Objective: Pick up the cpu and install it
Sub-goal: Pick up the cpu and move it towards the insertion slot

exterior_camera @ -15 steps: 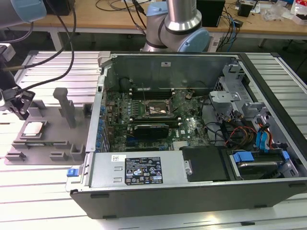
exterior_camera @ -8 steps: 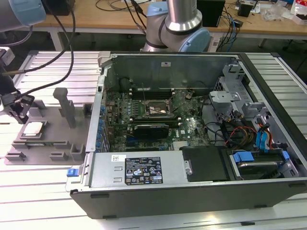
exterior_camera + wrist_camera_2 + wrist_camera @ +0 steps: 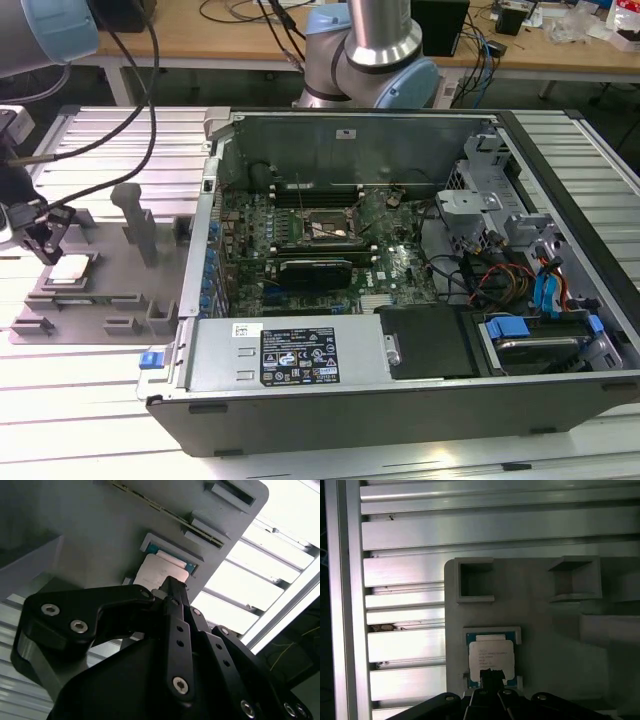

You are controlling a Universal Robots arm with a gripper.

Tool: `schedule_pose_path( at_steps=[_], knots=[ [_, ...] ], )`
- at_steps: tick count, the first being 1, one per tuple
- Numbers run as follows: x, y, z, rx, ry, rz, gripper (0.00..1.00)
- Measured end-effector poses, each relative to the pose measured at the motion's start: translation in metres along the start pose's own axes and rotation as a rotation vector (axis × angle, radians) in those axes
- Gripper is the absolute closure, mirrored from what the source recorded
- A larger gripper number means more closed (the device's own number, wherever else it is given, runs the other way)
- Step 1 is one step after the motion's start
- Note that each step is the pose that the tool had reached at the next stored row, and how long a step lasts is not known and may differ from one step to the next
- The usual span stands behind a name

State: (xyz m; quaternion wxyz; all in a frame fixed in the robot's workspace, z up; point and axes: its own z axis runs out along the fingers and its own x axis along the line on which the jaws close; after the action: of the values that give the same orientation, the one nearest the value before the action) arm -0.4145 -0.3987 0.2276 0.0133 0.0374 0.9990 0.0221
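The cpu (image 3: 68, 268), a small square chip with a pale silver top, lies flat in a shallow pocket of the grey plastic fixture (image 3: 120, 295) at the exterior view's left. It also appears in both wrist views, cpu (image 3: 161, 572) and cpu (image 3: 491, 655), seated in its blue-edged pocket. My gripper (image 3: 44, 250) hangs just over the chip's edge. Its black fingertips (image 3: 171, 586) meet in a single point, shut, with nothing between them. That point of the gripper (image 3: 490, 676) overlaps the chip's near edge. The dark motherboard socket (image 3: 325, 228) sits inside the open computer case.
The open computer case (image 3: 215, 180) lies on its side at the centre, with cables, drive bays and a power supply (image 3: 300, 350) inside. Upright blocks (image 3: 135, 225) rise from the fixture between the gripper and the case. Slatted aluminium table (image 3: 405, 645) surrounds the fixture.
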Motion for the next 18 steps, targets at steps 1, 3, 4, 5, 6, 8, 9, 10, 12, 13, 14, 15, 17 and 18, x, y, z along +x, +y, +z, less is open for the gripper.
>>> schedule_pose_path(
  at_steps=[1,3,4,5,6,8,9,10,12,13,14,15,17,18],
  knots=[
    [-0.0009,-0.0005,0.0021,-0.0001,0.0001,0.000,0.89],
    [-0.0047,-0.0007,0.0075,0.0000,0.0005,0.000,0.89],
    [-0.0068,-0.0006,0.0086,0.0000,0.0004,0.000,0.89],
    [-0.0076,-0.0006,0.0098,-0.0002,0.0003,0.000,0.89],
    [-0.0076,-0.0006,0.0116,-0.0001,0.0004,0.000,0.89],
    [-0.0075,-0.0002,0.0137,0.0000,0.0004,0.000,0.89],
    [-0.0076,0.0000,0.0142,0.0000,0.0005,0.000,0.89],
    [-0.0076,0.0000,0.0142,0.0001,0.0006,0.000,0.89],
    [-0.0075,0.0001,0.0143,0.0001,0.0006,0.000,0.89],
    [-0.0075,0.0001,0.0143,0.0000,0.0005,0.000,0.89],
    [-0.0075,0.0001,0.0143,0.0000,0.0005,0.000,0.89],
    [-0.0075,0.0001,0.0144,0.0001,0.0005,0.000,0.89],
    [-0.0075,0.0001,0.0144,0.0000,0.0005,0.000,0.76],
    [-0.0075,0.0001,0.0144,0.0000,0.0005,0.000,0.64]
  ],
)
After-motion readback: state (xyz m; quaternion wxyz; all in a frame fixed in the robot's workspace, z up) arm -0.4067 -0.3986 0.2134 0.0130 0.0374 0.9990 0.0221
